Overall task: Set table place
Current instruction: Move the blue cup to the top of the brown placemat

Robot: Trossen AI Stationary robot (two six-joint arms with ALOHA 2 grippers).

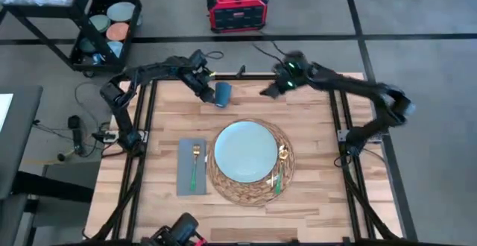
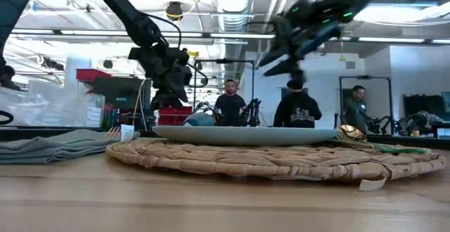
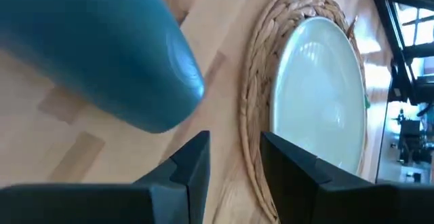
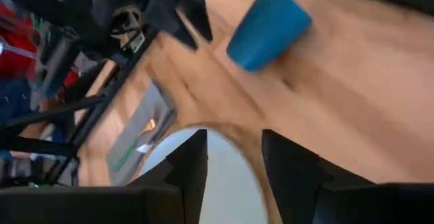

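Blue cup (image 1: pixel 222 93) sits on the far part of the table (image 1: pixel 313 201) beyond the plate (image 1: pixel 246 151), just beside my left gripper (image 1: pixel 204 86), fingers narrowly parted and empty like my right gripper's (image 1: pixel 270 89), so I judge one careless swing could topple it.

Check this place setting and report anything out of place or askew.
The gold-headed, green-handled utensil lies on the woven mat, partly against the plate rim, not on the napkin with the fork. The blue cup sits beside the left gripper; whether it stands upright is unclear.
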